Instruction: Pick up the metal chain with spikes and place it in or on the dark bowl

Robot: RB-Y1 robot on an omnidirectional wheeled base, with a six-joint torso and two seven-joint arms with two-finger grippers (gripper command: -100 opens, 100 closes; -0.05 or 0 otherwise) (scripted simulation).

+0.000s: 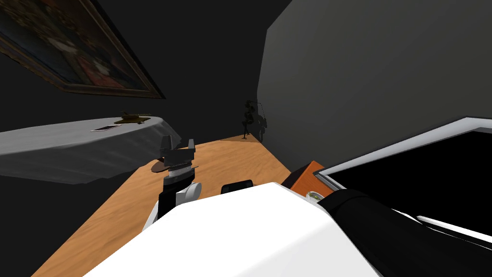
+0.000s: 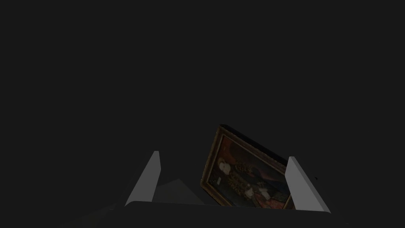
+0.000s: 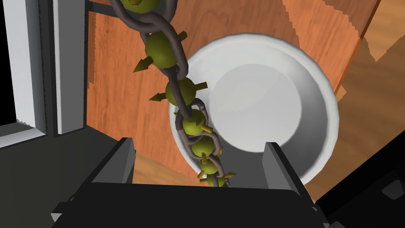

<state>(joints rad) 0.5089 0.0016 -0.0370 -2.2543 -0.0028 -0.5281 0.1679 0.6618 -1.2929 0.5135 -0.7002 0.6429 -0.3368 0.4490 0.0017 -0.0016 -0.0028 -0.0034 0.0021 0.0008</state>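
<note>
Head view: L gripper (image 1: 179,140) is up over the wood floor (image 1: 230,163), fingers pointing up w/ a gap betw them. R arm (image 1: 375,226) is a dark sleeve running off at the lower right, hand cut off. Only a sliver of the bowl (image 1: 314,195) rim peeks out, on an orange-wood top (image 1: 307,175) beside a white window frame (image 1: 384,149) w/ a black area behind it. L wrist view: fingers approx a third of the width apart, spread wide, holding nothing. R wrist view: R gripper (image 3: 198,141) fingers are also spread wide. The spiked chain (image 3: 180,92), grey links w/ olive-green spiked balls, runs betw them w/o touching either and crosses the bowl's near rim. One end is hidden behind the gripper body, the other cut off at the view's edge, so can't tell what holds it or whether it rests on the rim. Bowl reads white, not dark.
</note>
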